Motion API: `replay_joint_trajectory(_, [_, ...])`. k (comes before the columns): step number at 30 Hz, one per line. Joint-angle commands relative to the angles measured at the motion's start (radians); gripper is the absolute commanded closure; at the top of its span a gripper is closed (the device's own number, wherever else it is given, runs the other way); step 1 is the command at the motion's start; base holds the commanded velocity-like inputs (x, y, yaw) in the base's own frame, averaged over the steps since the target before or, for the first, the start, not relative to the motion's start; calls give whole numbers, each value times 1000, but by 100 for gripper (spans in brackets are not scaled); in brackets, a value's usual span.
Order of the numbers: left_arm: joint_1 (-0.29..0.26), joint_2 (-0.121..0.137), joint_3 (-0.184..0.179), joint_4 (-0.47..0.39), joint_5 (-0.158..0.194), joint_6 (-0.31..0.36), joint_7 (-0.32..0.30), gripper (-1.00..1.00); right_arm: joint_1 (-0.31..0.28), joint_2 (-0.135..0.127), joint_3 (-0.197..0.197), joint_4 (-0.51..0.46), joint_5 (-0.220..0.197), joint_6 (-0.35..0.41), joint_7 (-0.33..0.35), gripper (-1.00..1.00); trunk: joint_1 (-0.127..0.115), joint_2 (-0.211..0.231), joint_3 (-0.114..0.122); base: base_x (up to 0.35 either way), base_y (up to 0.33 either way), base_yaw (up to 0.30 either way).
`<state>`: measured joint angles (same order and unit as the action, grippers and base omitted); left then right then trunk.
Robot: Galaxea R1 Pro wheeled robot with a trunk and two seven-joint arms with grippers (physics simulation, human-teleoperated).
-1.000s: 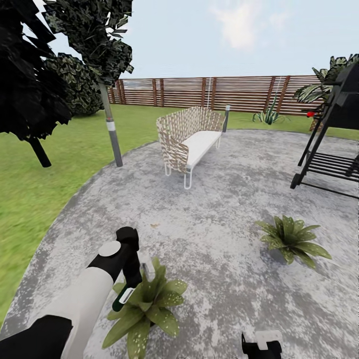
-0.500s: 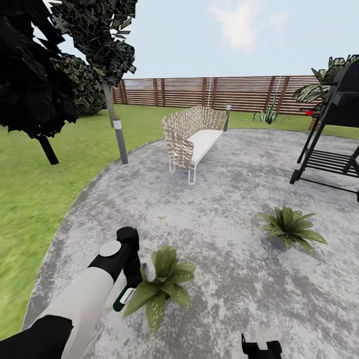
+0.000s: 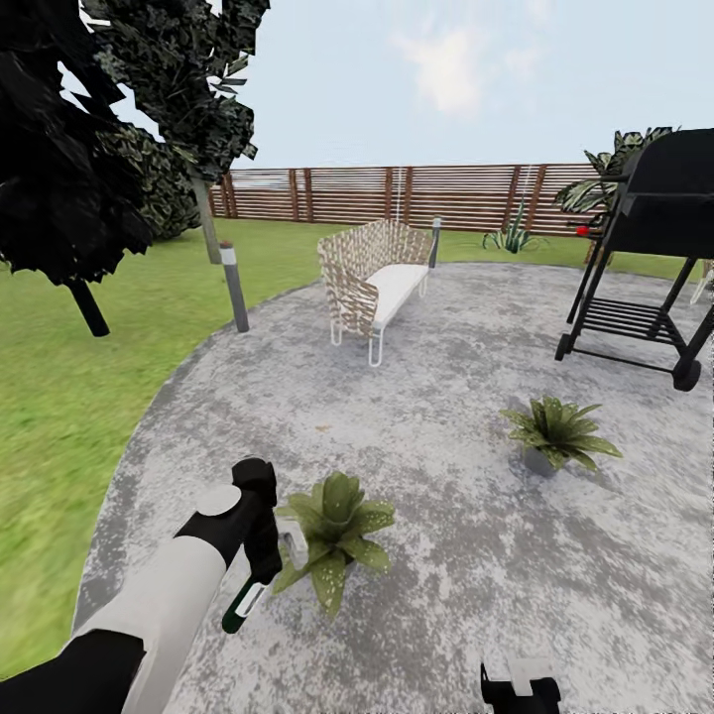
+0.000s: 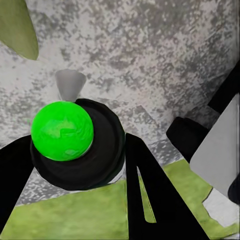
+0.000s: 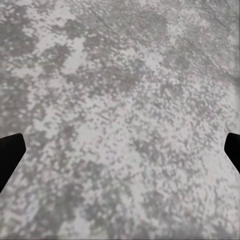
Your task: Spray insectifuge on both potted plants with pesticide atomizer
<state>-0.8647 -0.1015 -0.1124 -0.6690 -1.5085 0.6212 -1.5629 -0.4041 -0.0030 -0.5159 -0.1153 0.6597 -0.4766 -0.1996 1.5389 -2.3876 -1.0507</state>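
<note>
Paving (image 3: 446, 555) open btwn plants (image 3: 337, 526); left tool (image 3: 260, 570) grips atomizer (image 3: 241, 605).

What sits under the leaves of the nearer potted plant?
Mottled grey paving shows around the nearer potted plant with white-specked green leaves. Its pot is hidden beneath the leaves; the farther potted plant shows a grey pot.

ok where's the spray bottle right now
In the head view, lower left: the spray bottle hangs from the left hand, just beside the nearer potted plant on the paving.
</note>
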Motion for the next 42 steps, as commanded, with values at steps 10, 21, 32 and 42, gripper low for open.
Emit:
replay_joint_trajectory(10, [23,11,238,8,55,11,221,100,-1,0,-5,2,11,-3,-5,-100,0,0,-1,-2,5,-6])
replay_joint_trajectory(21, [28,24,235,8,-28,13,146,100,-1,0,-6,2,11,-3,-5,-100,0,0,-1,34,14,0])
replay_joint_trajectory(32, [56,17,230,25,-142,12,37,100,-1,0,-6,2,10,-3,-6,-100,0,0,-1,211,97,-127])
replay_joint_trajectory(42, [67,15,231,25,-141,12,40,100,-1,0,-5,2,11,-3,-6,-100,0,0,-10,2,1,-25])
